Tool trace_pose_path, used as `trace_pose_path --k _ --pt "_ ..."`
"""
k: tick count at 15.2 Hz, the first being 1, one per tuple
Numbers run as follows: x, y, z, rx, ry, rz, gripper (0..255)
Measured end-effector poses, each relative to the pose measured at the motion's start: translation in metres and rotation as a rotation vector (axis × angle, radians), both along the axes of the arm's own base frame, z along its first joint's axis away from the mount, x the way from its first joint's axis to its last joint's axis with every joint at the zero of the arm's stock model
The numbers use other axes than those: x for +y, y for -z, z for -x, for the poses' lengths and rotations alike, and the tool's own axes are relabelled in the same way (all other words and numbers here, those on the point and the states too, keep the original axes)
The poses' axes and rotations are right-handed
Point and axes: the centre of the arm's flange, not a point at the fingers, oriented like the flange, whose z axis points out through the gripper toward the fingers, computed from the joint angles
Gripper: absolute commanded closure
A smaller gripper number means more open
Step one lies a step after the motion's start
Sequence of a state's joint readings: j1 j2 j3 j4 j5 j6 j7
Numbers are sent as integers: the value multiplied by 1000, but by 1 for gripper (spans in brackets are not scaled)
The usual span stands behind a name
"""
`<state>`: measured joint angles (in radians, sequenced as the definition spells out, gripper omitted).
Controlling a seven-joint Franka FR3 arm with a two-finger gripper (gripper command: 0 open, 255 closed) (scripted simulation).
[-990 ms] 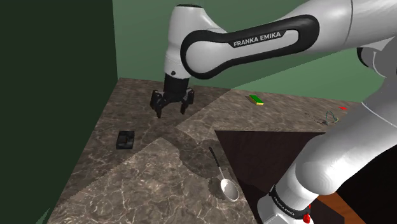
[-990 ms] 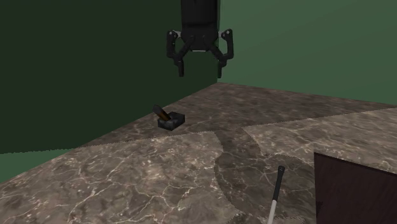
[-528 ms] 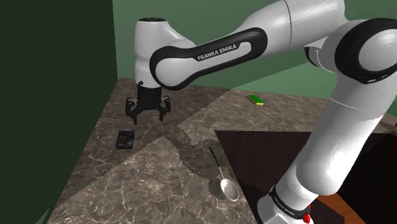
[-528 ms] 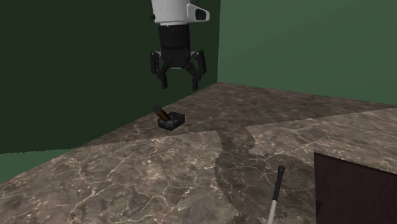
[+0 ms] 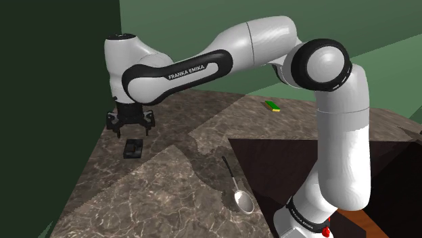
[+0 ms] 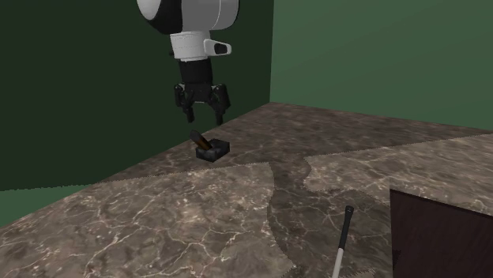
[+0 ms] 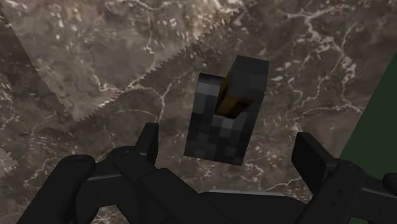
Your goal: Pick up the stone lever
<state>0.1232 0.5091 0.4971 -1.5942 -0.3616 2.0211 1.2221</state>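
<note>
Item under inspection: the stone lever (image 5: 133, 148), a small dark grey blocky base with a short brown handle rising at a tilt. It sits on the marbled brown counter (image 5: 135, 196), close to the dark green wall (image 6: 95, 95), at the shoulder view's left.

The gripper (image 6: 204, 117) hangs directly above the lever and clear of it, pointing down. Its fingers (image 7: 147, 143) are spread wide and grasp nothing. In the wrist view the lever (image 7: 224, 114) lies in the gap between them, touched by neither.

Other items: a ladle (image 5: 237, 189) lies on the counter well apart from the lever. A small green object (image 5: 272, 105) lies farther off, near the lighter green wall.

Assessment: the step in hand appears to be the approach, with alignment over the lever largely achieved and no grasp yet made. The next move likely calls for a straight descent until the fingers straddle the base's narrow sides, avoiding the tilted handle, followed by closure and a lift.
</note>
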Motion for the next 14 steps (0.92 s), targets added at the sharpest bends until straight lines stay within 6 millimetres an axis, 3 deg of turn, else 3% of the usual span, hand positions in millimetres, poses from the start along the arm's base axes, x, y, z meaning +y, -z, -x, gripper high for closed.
trace_pose_path --k 8,9,14 --pt "6 44 -7 1 15 5 0" --pt "7 46 -7 1 15 5 255" --pt "7 47 -7 -1 16 4 255"
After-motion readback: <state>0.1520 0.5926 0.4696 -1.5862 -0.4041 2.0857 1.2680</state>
